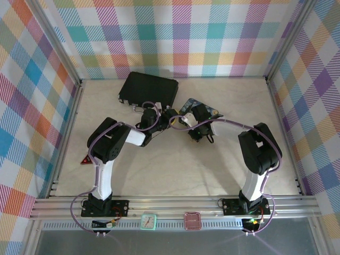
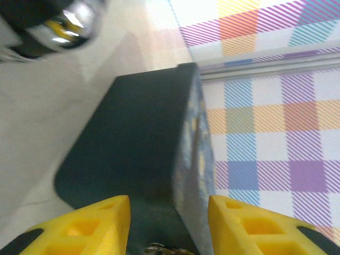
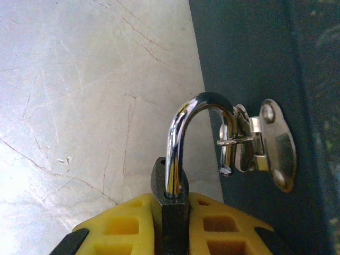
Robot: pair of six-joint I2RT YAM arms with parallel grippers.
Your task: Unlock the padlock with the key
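Note:
The padlock (image 3: 174,223) has a dark body clamped between the yellow fingers of my right gripper (image 3: 175,204), which is shut on it. Its silvery shackle (image 3: 178,133) arches up and hooks through the metal hasp (image 3: 265,143) on the dark box (image 3: 255,53). The shackle's far end hangs free, outside the lock body. In the top view my right gripper (image 1: 198,129) sits beside the blue printed box (image 1: 204,108). My left gripper (image 2: 169,207) is open and points at the box (image 2: 133,138). A small metal bit (image 2: 162,248) shows low between its fingers; I cannot tell whether it is the key.
The black briefcase (image 1: 149,87) lies at the back, just behind my left gripper (image 1: 150,118). A small red triangle (image 1: 85,160) rests near the left wall. Plaid walls close the table on three sides. A blurred dark, shiny shape (image 2: 64,24) shows in the upper left of the left wrist view.

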